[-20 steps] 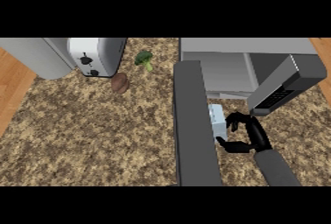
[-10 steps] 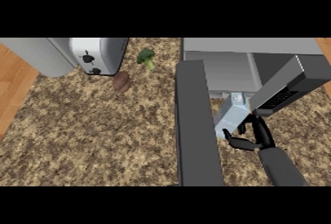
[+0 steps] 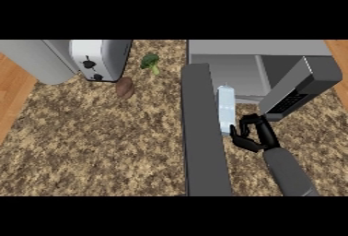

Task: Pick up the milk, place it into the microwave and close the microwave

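The milk (image 3: 226,108) is a tall pale blue carton, lying on its side just in front of the microwave's (image 3: 258,50) open cavity (image 3: 234,73). My right hand (image 3: 254,136) is beside the carton's lower end, with the thumb and fingers on its right side. The microwave door (image 3: 201,133) stands open as a long dark grey slab just left of the carton. The keypad panel (image 3: 293,94) is to the right of the hand. My left hand is out of sight.
A toaster (image 3: 98,60) stands at the back left beside a grey appliance (image 3: 34,60). A broccoli floret (image 3: 151,62) and a brown potato-like item (image 3: 125,87) lie near it on the speckled counter (image 3: 95,147). Wooden floor (image 3: 10,101) shows past the left edge.
The milk's top now points away from me, toward the microwave opening. The carton, tilted half a second ago, now lies on its side along the door.
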